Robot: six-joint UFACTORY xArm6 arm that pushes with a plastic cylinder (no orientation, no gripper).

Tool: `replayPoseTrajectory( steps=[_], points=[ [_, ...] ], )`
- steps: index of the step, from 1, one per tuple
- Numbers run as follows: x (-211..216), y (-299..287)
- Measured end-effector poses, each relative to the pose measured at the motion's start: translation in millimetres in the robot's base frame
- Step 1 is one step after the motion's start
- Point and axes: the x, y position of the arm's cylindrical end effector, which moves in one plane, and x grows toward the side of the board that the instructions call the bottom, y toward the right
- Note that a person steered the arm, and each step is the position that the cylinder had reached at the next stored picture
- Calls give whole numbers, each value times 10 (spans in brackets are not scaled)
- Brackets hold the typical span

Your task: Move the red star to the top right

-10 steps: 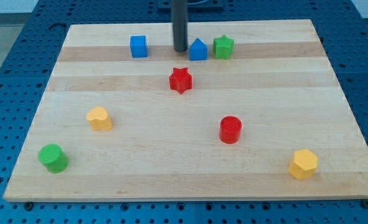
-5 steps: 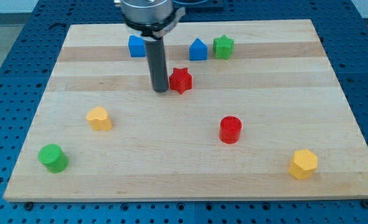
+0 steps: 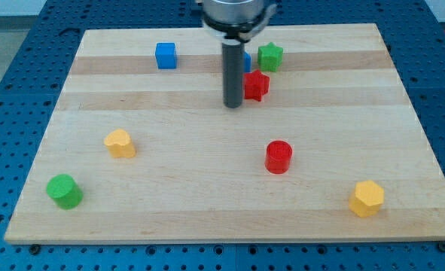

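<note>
A: Take me across the board (image 3: 403, 105) from its left edge.

B: Near the bottom left corner sits a green cylinder (image 3: 64, 191); above it, farther from the left edge, a yellow block (image 3: 120, 142), its shape hard to make out; near the top edge, left of centre, a blue cube (image 3: 166, 55).

A: And the middle?

B: My tip (image 3: 233, 105) rests on the wood just left of the red star (image 3: 255, 85), touching it or all but touching; the rod has no jaws, so it holds nothing and can only shove. Behind the rod a blue block (image 3: 245, 62) peeks out, mostly hidden, so I cannot tell its shape; a green star (image 3: 269, 56) stands just beside it, near the top edge.

A: Where does the red star sit for the job?

B: Centre of the board, slightly toward the top edge, just below the blue block and the green star; the top right corner lies well apart from it, up and to the right.

A: So the push?

B: The star lies to the right of my tip and a little toward the top edge, which suits a rightward push; my worry is clipping the green star on the way.

A: Further right?

B: A red cylinder (image 3: 278, 156) below centre; a yellow hexagonal block (image 3: 367, 198) near the bottom right corner.
</note>
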Motion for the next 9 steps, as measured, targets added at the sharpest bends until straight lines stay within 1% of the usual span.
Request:
replayPoseTrajectory(
  steps=[1,2,5,8,9],
  points=[
    [-6,-59],
    [-16,84],
    [-383,527],
    [-427,933],
    [-609,1140]
  ],
)
